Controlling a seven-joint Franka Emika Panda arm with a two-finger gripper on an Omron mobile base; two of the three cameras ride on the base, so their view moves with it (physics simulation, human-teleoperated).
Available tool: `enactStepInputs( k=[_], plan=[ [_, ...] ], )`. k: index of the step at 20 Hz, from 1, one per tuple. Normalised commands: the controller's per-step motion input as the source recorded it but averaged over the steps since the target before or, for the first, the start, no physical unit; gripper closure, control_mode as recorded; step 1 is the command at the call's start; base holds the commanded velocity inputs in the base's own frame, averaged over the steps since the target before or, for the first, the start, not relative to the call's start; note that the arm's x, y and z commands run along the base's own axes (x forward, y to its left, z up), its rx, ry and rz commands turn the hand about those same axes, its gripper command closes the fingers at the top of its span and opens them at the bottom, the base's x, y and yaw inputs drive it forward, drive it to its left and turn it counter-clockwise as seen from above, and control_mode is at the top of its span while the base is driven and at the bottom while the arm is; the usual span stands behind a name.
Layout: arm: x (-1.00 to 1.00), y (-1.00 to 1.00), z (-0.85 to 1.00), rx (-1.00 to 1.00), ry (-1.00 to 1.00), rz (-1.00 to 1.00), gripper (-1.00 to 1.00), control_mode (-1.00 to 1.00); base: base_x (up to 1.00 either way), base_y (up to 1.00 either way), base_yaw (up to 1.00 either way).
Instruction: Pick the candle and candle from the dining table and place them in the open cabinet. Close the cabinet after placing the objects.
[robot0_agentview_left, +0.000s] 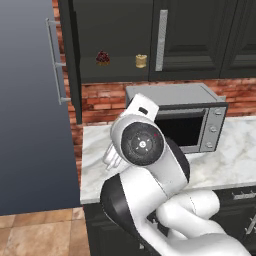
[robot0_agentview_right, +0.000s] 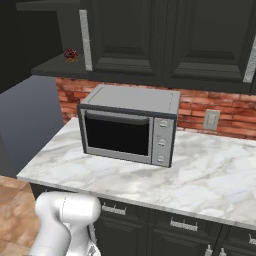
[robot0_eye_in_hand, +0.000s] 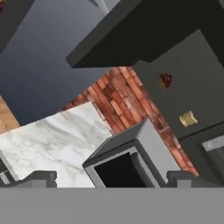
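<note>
Short candle upright on the open cabinet shelf, end effector empty and well back from it.

Nearest, the end effector (robot0_eye_in_hand: 111, 177) stands wide open with nothing between its two dark fingertips (robot0_eye_in_hand: 41, 177), hanging over the marble table (robot0_agentview_left: 235, 160) in front of the grey microwave (robot0_agentview_left: 182, 117) (the hand view is rolled, so the microwave and shelf appear slanted). Beyond the microwave, above the brick wall (robot0_agentview_left: 102, 102), the black cabinet (robot0_agentview_left: 200, 35) has its left compartment open, and on its dark shelf (robot0_agentview_left: 120, 75) stands the squat golden-tan candle (robot0_agentview_left: 141, 61), long axis vertical, top pointing up. It sits near the silver bar handle (robot0_agentview_left: 161, 40), well apart from the end effector, higher and farther away. A small dark-red cupcake-like lump (robot0_agentview_left: 103, 58) rests to the candle's left, apart from it.
</note>
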Motion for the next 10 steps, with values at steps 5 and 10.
enactStepInputs(
  k=[5, 10],
  plan=[
    [-0.3, 0.35, 0.0, -0.28, -0.07, 0.0, -1.0, -1.0, 0.0, 0.0, 0.0],
    [-0.1, 0.39, 0.0, -0.26, -0.13, 0.0, -1.0, -1.0, 0.0, 0.0, 0.0]
  ],
)
